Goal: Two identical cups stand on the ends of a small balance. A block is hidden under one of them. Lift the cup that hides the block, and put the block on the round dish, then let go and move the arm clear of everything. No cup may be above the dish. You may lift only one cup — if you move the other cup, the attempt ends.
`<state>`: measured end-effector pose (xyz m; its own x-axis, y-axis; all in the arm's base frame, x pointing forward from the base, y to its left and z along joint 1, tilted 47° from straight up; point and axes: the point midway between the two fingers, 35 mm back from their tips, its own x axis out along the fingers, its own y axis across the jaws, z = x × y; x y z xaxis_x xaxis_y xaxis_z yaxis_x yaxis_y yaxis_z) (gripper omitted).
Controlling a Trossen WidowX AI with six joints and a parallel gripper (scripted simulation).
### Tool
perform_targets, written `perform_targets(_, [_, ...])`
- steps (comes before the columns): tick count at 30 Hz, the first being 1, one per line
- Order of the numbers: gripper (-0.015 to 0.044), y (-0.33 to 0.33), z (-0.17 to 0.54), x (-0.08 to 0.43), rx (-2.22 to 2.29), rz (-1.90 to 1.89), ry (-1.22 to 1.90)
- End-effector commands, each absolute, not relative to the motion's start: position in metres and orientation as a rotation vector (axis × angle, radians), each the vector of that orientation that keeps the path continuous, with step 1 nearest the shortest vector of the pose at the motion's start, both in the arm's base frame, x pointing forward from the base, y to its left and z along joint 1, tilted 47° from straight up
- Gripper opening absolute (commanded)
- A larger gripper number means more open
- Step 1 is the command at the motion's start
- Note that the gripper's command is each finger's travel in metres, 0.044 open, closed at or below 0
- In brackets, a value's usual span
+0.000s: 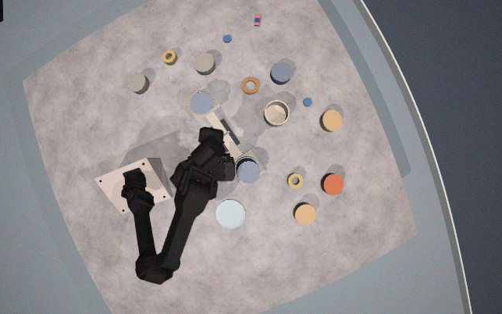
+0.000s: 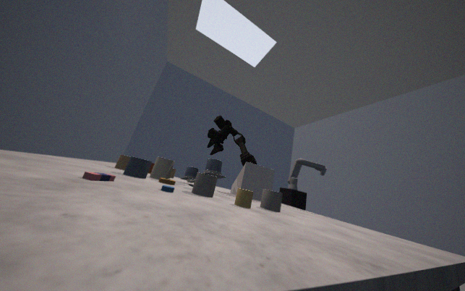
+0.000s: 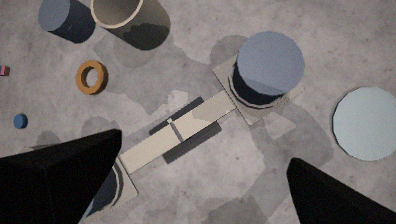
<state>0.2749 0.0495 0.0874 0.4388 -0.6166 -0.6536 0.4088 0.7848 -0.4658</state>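
Observation:
Two identical blue-grey cups stand on the balance [image 1: 212, 119] [image 3: 150, 150]. The dish-side cup [image 1: 248, 172] [image 3: 271, 62] [image 2: 192, 171] is at one end. The other cup [image 1: 201, 102] [image 2: 214, 165] is at the far end and looks higher in the exterior view; in the wrist view the left finger mostly hides it. A small pink block is visible, far from the balance. The pale round dish [image 1: 230, 214] [image 3: 367, 123] lies near the dish-side cup, with nothing on it. My gripper [image 1: 222, 151] [image 2: 213, 146] [image 3: 206, 152] is open and empty, high above the balance's side, between the cups.
An open beige cup [image 1: 276, 113] [image 3: 145, 30], an orange ring [image 1: 250, 85] [image 3: 92, 77] and a blue cylinder [image 1: 281, 73] stand beyond the balance. A yellow ring [image 1: 295, 180], a red cylinder [image 1: 332, 184] and tan cylinders [image 1: 304, 214] [image 1: 332, 120] stand right. A pale slanted box [image 1: 108, 185] is left.

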Motion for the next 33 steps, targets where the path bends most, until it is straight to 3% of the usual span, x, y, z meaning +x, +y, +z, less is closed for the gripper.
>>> perform_targets(1, [0.0440, 0.037, 0.086, 0.291, -0.136, -0.761, 0.914])
perform_targets(22, [0.0440, -0.047, 0.078, 0.349, 0.357, -1.308, 0.760])
perform_targets(33, [0.0440, -0.061, 0.068, 0.351, 0.371, -1.326, 0.752])
